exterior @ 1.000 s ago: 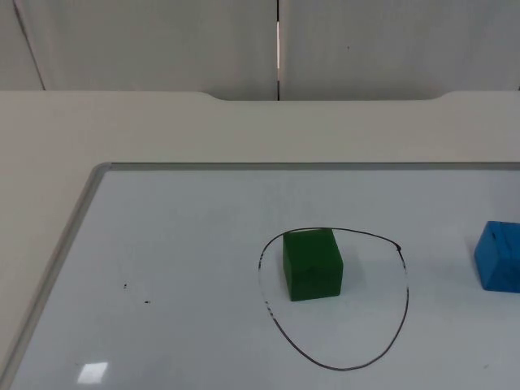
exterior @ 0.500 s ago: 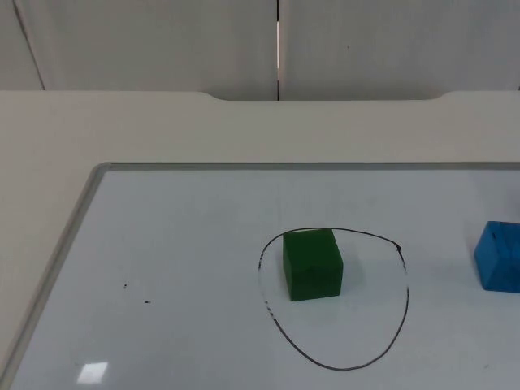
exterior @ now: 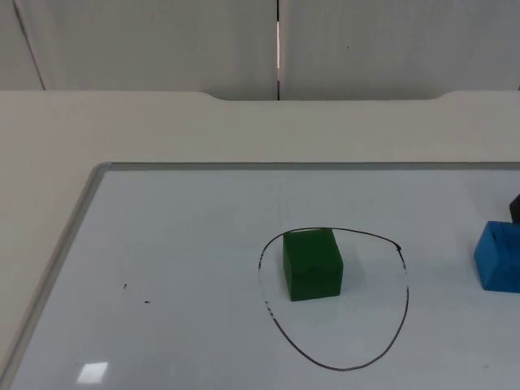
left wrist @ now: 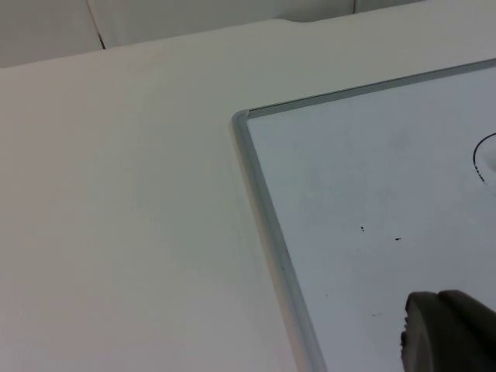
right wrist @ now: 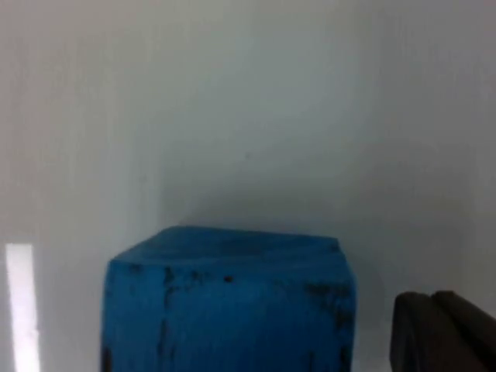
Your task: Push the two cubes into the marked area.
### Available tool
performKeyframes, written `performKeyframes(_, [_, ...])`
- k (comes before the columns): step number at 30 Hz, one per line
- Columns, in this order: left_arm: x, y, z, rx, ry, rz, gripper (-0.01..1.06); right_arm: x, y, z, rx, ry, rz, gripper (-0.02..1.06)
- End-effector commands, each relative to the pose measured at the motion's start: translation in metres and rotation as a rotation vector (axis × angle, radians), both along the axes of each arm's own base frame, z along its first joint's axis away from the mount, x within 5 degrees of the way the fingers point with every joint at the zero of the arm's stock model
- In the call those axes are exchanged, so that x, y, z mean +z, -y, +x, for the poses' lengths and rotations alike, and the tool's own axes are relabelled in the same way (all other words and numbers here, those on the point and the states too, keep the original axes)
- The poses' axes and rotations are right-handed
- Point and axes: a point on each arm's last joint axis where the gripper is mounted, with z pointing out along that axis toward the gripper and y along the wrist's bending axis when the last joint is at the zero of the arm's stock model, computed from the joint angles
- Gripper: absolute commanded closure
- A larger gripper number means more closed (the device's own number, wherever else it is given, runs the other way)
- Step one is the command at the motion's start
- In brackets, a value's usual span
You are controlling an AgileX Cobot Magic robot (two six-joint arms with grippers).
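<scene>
The green cube (exterior: 313,265) is being shown resting inside the drawn black ring (exterior: 404,313) on the whiteboard surface (exterior: 179,260), near the ring's far-left edge. The blue cube (exterior: 498,257) is lying well outside it — with the right gripper (exterior: 515,209) just beside. The left gripper (left wrist: 449,333) is being held over the board's corner. Both grippers' fingers are shut.

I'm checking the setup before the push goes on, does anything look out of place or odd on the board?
Nothing is damaged or spilled. The green cube sits inside the marked area, near its far edge, while the blue cube lies outside it to the right. The blue cube's faces look scuffed with dark marks in the right wrist view.
</scene>
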Motion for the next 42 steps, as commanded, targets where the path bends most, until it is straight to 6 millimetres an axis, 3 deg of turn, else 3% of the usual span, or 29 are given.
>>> performKeyframes(1, [-0.001, 0.001, -0.001, -0.007, -0.005, -0.008, 1.05, -0.003, -0.001, 0.001, 0.01, 0.008, -0.011, 1.05])
performKeyframes(27, [-0.001, 0.001, -0.001, -0.007, -0.005, -0.008, 1.05, -0.004, 0.0, 0.003, -0.031, 0.02, -0.002, 1.05])
performKeyframes(42, [-0.001, 0.001, -0.001, -0.007, -0.005, -0.008, 1.05, -0.002, -0.015, 0.005, -0.011, 0.059, 0.009, 1.05])
